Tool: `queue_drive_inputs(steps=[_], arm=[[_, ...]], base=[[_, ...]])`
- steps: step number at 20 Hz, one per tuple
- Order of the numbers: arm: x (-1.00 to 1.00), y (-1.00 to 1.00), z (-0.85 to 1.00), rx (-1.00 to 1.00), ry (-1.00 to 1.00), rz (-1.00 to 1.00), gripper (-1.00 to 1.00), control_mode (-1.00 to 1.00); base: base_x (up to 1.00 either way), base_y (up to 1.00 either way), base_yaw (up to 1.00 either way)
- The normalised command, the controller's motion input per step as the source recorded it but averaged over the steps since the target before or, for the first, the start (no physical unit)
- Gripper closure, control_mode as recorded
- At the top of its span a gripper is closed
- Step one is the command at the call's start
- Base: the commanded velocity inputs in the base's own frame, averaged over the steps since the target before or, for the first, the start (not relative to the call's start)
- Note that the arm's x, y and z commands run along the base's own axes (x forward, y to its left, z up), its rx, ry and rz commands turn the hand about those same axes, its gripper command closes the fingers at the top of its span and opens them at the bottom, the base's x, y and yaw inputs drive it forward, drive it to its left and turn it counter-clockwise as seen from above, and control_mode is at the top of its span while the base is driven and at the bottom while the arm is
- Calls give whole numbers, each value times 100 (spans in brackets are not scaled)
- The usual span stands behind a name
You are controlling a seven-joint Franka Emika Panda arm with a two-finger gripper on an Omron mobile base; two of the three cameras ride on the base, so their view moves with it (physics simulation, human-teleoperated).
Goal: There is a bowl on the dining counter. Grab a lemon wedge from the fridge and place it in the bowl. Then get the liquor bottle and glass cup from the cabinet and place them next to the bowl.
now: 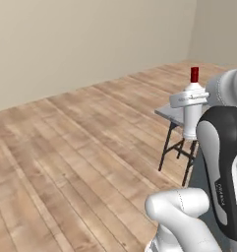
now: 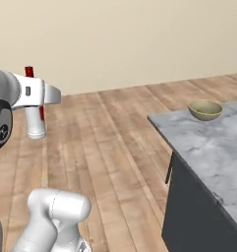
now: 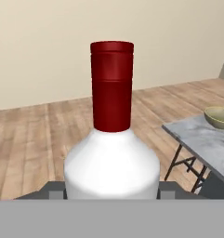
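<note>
White-bodied bottle (image 3: 112,162) with red cap, upright, clamped at the shoulder by gripper (image 3: 112,188), carried in air above wood floor (image 1: 66,147), well short of counter (image 2: 208,142). Likely smooth, rigid, breakable; a body grip beats the narrow neck. Bowl (image 2: 205,109) sits on marbled stone; bare beige walls.

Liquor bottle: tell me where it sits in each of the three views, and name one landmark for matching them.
Left base view: liquor bottle at upper right, upright, held in the air by the arm.
Right base view: upper left, partly behind the wrist.
Hand view: fills the centre, red cap up.
Shared landmark: the dining counter; the bowl shows only in the right base and hand views.
</note>
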Motion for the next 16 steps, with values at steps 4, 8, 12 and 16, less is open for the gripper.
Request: queue_drive_inputs(steps=[4,8,12,16], arm=[[0,0,0,0,0,0,100,100],[0,0,0,0,0,0,100,100],[0,0,0,0,0,0,100,100],[0,0,0,0,0,0,100,100]], base=[[63,63,-51],[58,67,-52],[58,62,-52],[50,56,-53]])
